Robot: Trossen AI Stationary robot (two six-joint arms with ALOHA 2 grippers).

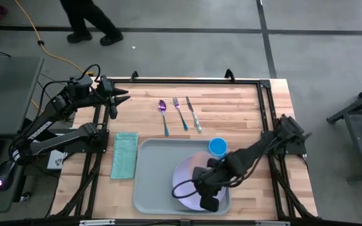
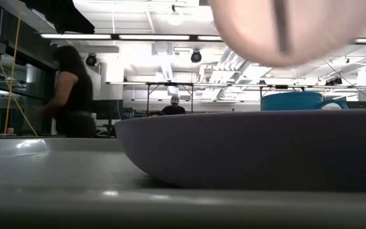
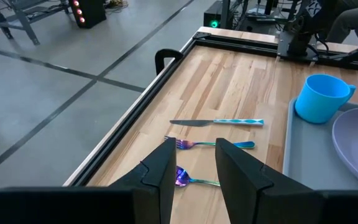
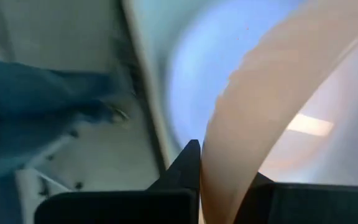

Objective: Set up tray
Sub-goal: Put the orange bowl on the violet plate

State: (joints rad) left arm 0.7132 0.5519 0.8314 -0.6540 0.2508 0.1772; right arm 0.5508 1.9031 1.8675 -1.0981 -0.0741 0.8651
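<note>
The pale grey-blue tray [image 1: 153,182] lies at the table's near middle. A lavender plate [image 1: 184,179] rests on it, and a blue cup [image 1: 217,147] stands at its far right corner. My right gripper [image 1: 207,198] hangs over the plate, shut on a peach-coloured round thing [image 2: 291,28]; in the high view the gripper hides part of that thing. My left gripper [image 3: 191,177] waits open at the table's far left, nothing between its fingers. A spoon [image 1: 163,113], fork [image 1: 180,113] and knife [image 1: 193,114] lie side by side beyond the tray. My right gripper pinches the peach thing's thin curved wall [image 4: 229,143] between its two fingers, coming at it steeply from above. The thing hangs above the plate [image 2: 246,149], clear of it. The fingers are on the wall's rim.
A folded teal cloth [image 1: 125,154] lies on the wood left of the tray. Bare wood stretches along the far edge behind the cutlery. A black frame rail [image 3: 166,59] borders the table. A person [image 2: 72,92] stands in the room beyond it.
</note>
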